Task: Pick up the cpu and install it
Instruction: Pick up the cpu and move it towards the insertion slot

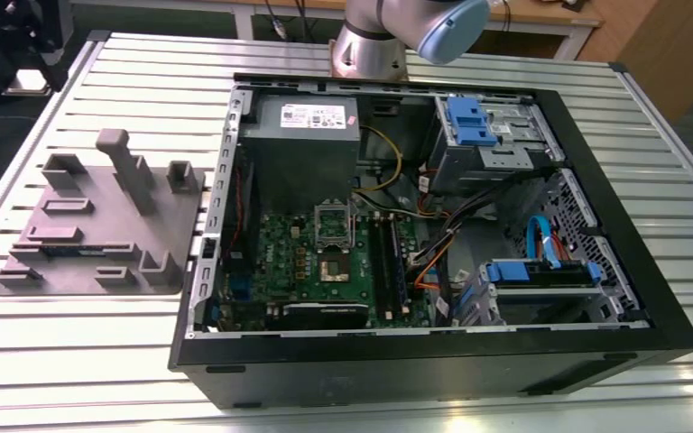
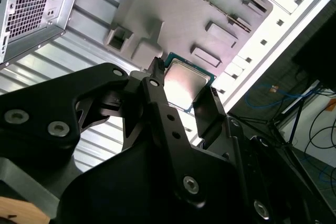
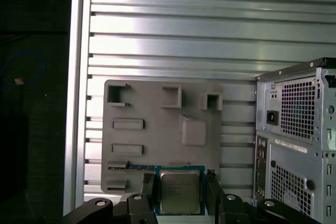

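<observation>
Clearly: gripper [image 3: 180,181] clamped on cpu [image 3: 179,192], fingers [image 3: 149,187] on opposite edges, likely sparing contact face. Cpu hangs flat, clear above grey tray [image 3: 157,108], metal top toward wrist. Computer case [image 1: 443,365] beside tray, motherboard socket [image 1: 335,263] exposed for install.

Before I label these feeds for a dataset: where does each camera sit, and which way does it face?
Exterior view: off the arm, looking down into the open computer case, grey tray at the exterior view's left; the arm shows.
First wrist view: on the wrist, looking past the end effector onto the tray.
Second wrist view: on the wrist, slanted along the end effector's black links.
Shared: both wrist views show the cpu gripped, tray behind.
</observation>
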Available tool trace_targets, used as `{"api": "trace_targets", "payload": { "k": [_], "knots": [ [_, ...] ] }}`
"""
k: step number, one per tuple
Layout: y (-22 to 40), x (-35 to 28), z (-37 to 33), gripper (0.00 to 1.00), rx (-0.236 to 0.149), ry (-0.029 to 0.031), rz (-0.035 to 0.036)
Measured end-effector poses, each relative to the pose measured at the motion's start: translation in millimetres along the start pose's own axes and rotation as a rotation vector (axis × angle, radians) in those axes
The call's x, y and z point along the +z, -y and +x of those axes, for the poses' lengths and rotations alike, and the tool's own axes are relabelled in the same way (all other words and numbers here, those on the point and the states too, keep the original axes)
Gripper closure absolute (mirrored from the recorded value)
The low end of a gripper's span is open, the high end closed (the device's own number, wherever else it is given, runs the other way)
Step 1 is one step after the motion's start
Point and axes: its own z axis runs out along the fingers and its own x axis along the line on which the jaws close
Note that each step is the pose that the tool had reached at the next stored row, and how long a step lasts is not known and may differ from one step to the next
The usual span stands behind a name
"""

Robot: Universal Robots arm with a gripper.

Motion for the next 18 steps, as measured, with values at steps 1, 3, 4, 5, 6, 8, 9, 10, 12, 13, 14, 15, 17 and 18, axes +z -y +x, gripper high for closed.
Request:
{"api": "trace_targets", "payload": {
  "k": [1,3,4,5,6,8,9,10,12,13,14,15,17,18],
  "knots": [
    [0.0,0.0,-0.9,0.53,0.000,0.0000,0.0000],
    [0.0,0.1,-3.7,0.53,0.001,0.0000,0.0000],
    [0.0,0.1,-5.0,0.53,0.002,0.0000,0.0000],
    [0.1,0.1,-6.0,0.53,0.002,0.0000,0.0001],
    [0.1,0.2,-7.2,0.53,0.004,0.0001,0.0001],
    [0.1,0.5,-8.4,0.53,0.009,0.0002,0.0001],
    [0.2,0.8,-8.8,0.53,0.012,0.0004,0.0001],
    [0.5,1.0,-9.0,0.53,0.015,0.0004,0.0003],
    [1.2,1.5,-9.4,0.53,0.022,0.0003,0.0005],
    [1.5,1.8,-9.6,0.53,0.025,0.0005,0.0005],
    [1.9,2.0,-9.9,0.53,0.028,0.0006,0.0005],
    [2.3,2.1,-10.2,0.53,0.030,0.0006,0.0006],
    [3.0,2.3,-10.8,0.53,0.035,0.0007,0.0007],
    [3.0,2.4,-11.0,0.53,0.036,0.0009,0.0006]
  ]
}}
